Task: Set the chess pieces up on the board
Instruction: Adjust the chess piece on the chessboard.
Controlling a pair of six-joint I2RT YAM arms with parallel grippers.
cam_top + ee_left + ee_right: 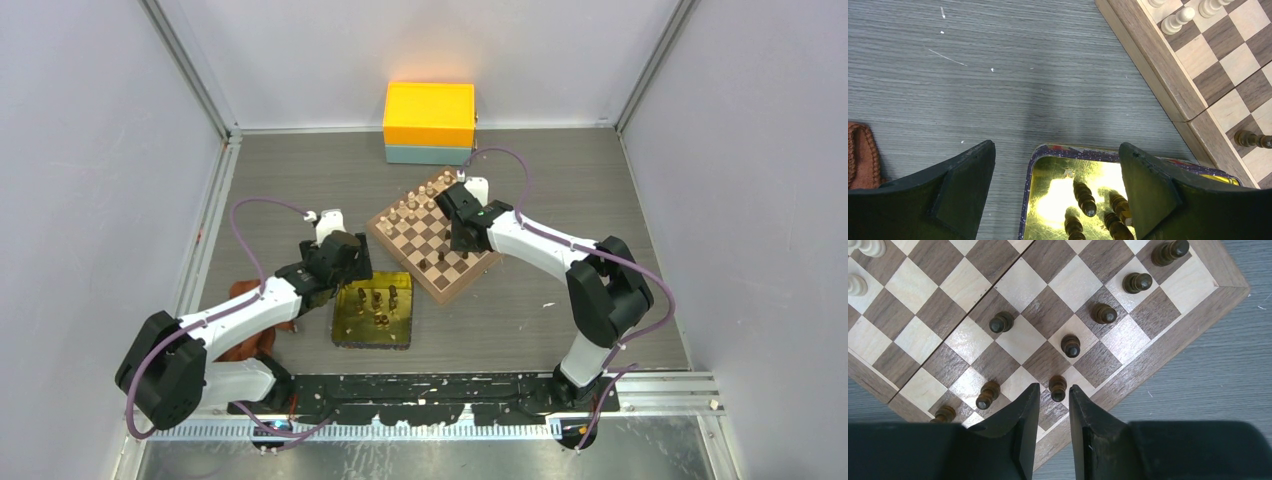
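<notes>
dark chess pieces (1070, 345) upright, board (1018, 287) set diagonal

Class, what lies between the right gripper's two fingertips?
One dark-brown chess piece, standing on the board near its edge, sits in the gap of the right gripper, seen in the right wrist view.

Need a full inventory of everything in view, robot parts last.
board: 1, light and dark brown checks, mid-table, set at an angle
dark chess pieces: 8 visible on the board's near side, several more in the tray
pale chess pieces: count unclear, beige, board's far side
tray: 1, shiny gold, left of the board
box: 1, orange over teal, far edge
brown woven item: 1, under left arm
table: grey wood-grain
left gripper: open, above tray
right gripper: closing, over one dark piece
</notes>
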